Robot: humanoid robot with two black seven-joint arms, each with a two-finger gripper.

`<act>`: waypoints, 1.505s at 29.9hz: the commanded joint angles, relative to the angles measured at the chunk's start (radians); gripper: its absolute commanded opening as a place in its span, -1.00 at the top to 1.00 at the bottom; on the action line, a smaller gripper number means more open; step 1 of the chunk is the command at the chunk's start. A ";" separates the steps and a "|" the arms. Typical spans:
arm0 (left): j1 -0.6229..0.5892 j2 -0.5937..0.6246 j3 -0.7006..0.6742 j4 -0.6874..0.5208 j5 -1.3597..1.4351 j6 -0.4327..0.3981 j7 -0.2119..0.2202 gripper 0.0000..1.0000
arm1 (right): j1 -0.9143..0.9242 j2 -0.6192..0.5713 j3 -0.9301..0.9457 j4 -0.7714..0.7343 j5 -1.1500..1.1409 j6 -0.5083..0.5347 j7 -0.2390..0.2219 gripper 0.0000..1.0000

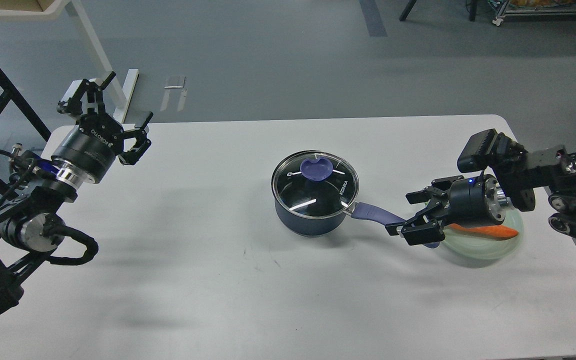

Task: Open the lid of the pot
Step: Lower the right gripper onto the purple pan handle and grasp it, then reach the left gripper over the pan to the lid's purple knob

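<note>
The pot (308, 220), a small dark blue saucepan, stands in the middle of the white table (218, 280). The pot lid (314, 185), clear glass with a metal rim and a purple-blue knob (316, 168), sits shut on it. The pot's long purple-blue handle (375, 214) points right. My right gripper (402, 214) is open, its fingers spread around the far end of the handle, which it hides. My left gripper (113, 107) is open and empty, held high over the table's far left corner, well away from the pot.
A pale green plate (483, 247) with an orange carrot (488, 231) lies right of the pot, partly hidden behind my right arm. A white table leg and a black frame stand off the table at far left.
</note>
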 commanded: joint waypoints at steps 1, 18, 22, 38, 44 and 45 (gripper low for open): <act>0.000 0.000 0.000 -0.002 0.000 0.000 0.000 -0.98 | 0.000 0.002 -0.025 -0.001 0.001 -0.003 0.000 -0.89; 0.005 0.003 0.000 -0.044 0.000 0.020 0.000 -0.98 | 0.000 0.007 -0.066 -0.003 -0.002 -0.018 0.000 0.02; 0.005 0.003 0.000 -0.044 0.000 0.020 0.000 -0.98 | 0.000 0.005 -0.066 -0.003 -0.002 -0.023 0.000 0.21; -0.406 0.003 0.262 -0.087 1.252 0.019 0.000 -0.98 | 0.001 0.005 -0.066 -0.003 0.001 -0.023 0.000 0.39; -0.578 -0.126 0.463 -0.084 1.643 0.127 0.000 -0.98 | -0.002 0.004 -0.069 -0.003 0.001 -0.023 0.000 0.38; -0.597 -0.143 0.494 -0.079 1.666 0.143 0.000 -0.98 | -0.002 0.002 -0.069 -0.003 0.001 -0.023 0.000 0.38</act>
